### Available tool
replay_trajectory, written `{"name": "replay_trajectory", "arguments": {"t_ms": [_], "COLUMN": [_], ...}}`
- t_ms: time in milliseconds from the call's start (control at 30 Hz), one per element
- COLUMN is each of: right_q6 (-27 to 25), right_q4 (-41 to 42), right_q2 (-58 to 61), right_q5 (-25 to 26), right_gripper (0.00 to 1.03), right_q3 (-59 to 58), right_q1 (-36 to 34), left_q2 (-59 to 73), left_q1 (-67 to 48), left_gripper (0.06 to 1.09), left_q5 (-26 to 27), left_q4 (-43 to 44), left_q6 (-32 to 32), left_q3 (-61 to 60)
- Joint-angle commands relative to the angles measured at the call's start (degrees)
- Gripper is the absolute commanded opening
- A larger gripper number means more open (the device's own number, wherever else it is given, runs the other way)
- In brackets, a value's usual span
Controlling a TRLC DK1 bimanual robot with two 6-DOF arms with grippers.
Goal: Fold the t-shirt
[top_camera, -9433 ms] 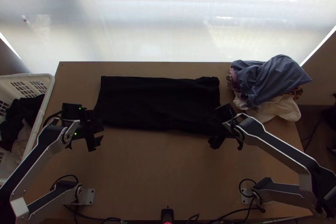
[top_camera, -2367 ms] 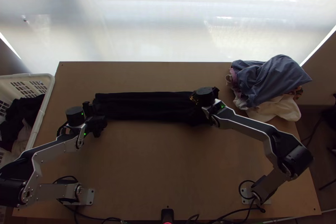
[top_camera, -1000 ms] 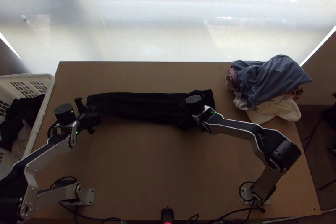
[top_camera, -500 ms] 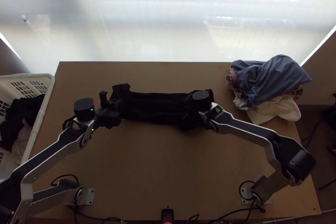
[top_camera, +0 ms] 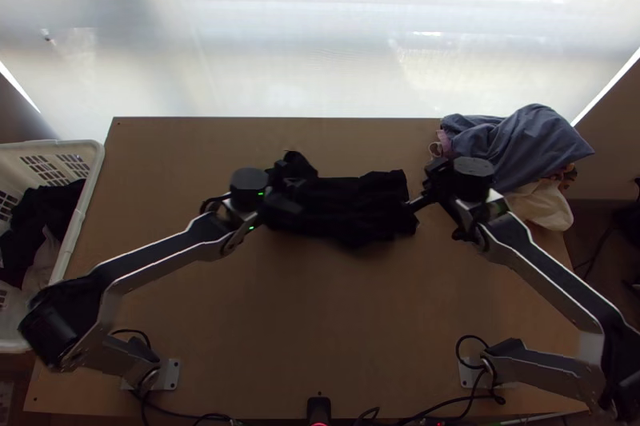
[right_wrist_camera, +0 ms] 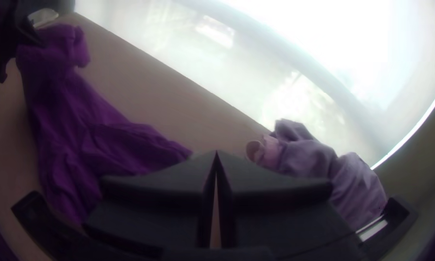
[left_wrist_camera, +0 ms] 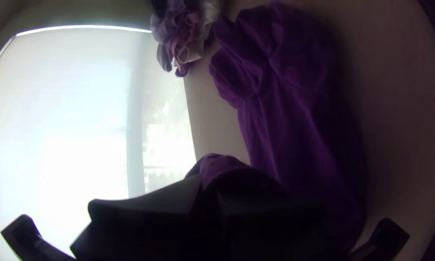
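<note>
The dark t-shirt (top_camera: 344, 206) is seen on the far half of the worktop (top_camera: 320, 314), around its middle. It lies in a compact, bunched strip from left to right, with many creases, and at its left end a loose lump of cloth sticks out towards the far side. By this left end it is held by the left gripper (top_camera: 292, 186): in the left wrist view, the jaws are closed on the cloth and a fold is seen bulging up at their tips. At the other end the right gripper (top_camera: 412, 205) is found, its tips pointed to the t-shirt. Its jaws are closed, with the tips together and nothing gripped; whether the cloth is touched by them cannot be told.

Beside the left edge of the worktop, a white plastic basket (top_camera: 92, 177) with slotted walls is placed. Inside it, dark cloth (top_camera: 32, 214) is heaped, and some paler cloth (top_camera: 42, 264) is seen next to it, near the side wall. At the far right corner of the worktop, a blue-grey garment (top_camera: 520, 138) is piled loosely over a whitish one (top_camera: 544, 206), and a bit of pink cloth (top_camera: 445, 142) is visible at the pile's left side.
</note>
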Motion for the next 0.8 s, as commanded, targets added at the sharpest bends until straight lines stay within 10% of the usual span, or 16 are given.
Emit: {"name": "replay_trajectory", "arguments": {"t_ms": [0, 700, 767], "right_q6": [0.1, -0.5, -1.2], "right_q4": [-1.8, -3.1, -3.1], "right_q2": [-7.7, -12.0, -12.3], "right_q5": [-2.3, -11.0, -11.1], "right_gripper": [0.03, 0.03, 0.03], "right_q3": [-3.8, -7.1, -7.5], "right_q1": [-7.9, -26.3, -26.5], "left_q2": [14.2, 33.5, 35.0], "left_q1": [-7.5, -21.8, -22.0], "left_gripper": [0.16, 0.17, 0.55], "left_q5": [-2.9, -5.3, -5.6], "left_q4": [-1.9, -4.5, -2.4], "left_q6": [0.0, 2.3, 2.4], "left_q3": [16.0, 40.5, 40.7]}}
